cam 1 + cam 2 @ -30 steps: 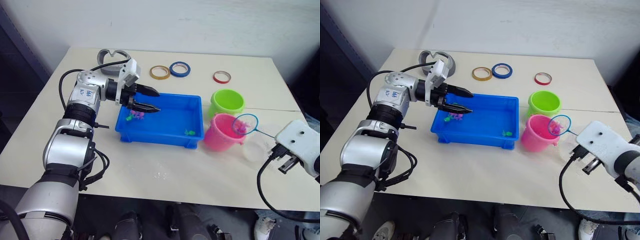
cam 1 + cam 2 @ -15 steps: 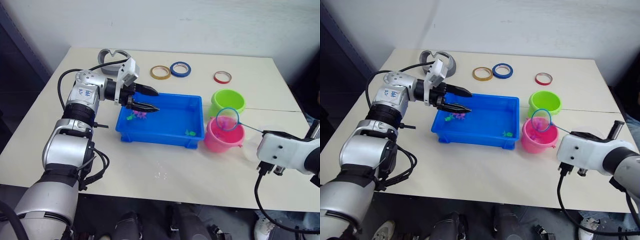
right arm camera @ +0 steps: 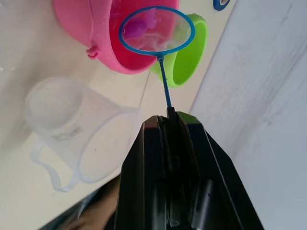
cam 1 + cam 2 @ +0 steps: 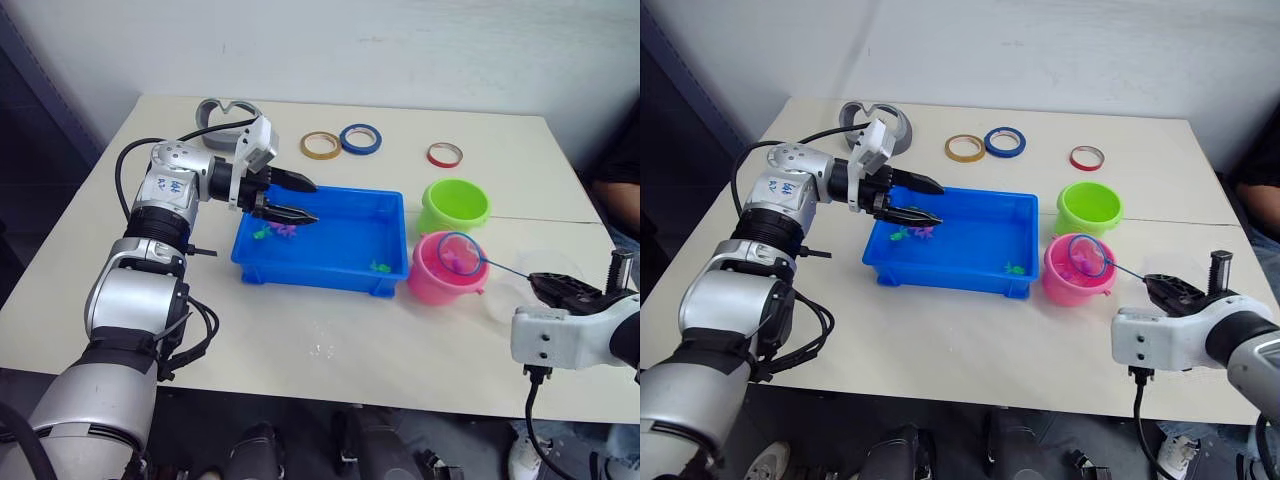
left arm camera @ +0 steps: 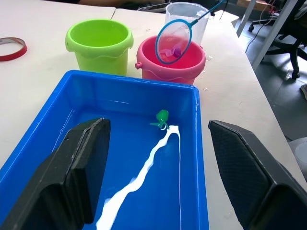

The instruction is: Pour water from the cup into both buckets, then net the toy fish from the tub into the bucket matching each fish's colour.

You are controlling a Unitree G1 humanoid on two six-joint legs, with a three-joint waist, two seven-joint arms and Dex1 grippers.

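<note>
The blue tub [image 4: 330, 245] sits mid-table with a green toy fish [image 4: 379, 266] at its right end and pink and green fish [image 4: 273, 231] at its left end. My left gripper [image 4: 300, 200] hangs open over that left end, holding nothing. Right of the tub stand the pink bucket [image 4: 440, 278] and, behind it, the green bucket [image 4: 455, 205]. My right gripper [image 3: 170, 115] is shut on the net's handle. The net's blue hoop [image 4: 459, 252] hangs over the pink bucket with a pink fish [image 3: 139, 26] in its mesh. The clear cup [image 3: 67, 134] stands right of the pink bucket.
Three tape rings lie along the far side: yellow [image 4: 320, 145], blue [image 4: 359, 138] and red [image 4: 444, 154]. A grey curved object [image 4: 228, 112] sits at the far left corner. The table's right edge is close to my right arm.
The net's hoop has swung left from beside the pink bucket to above its mouth, then dipped slightly. My right arm has turned. The left arm has stayed put.
</note>
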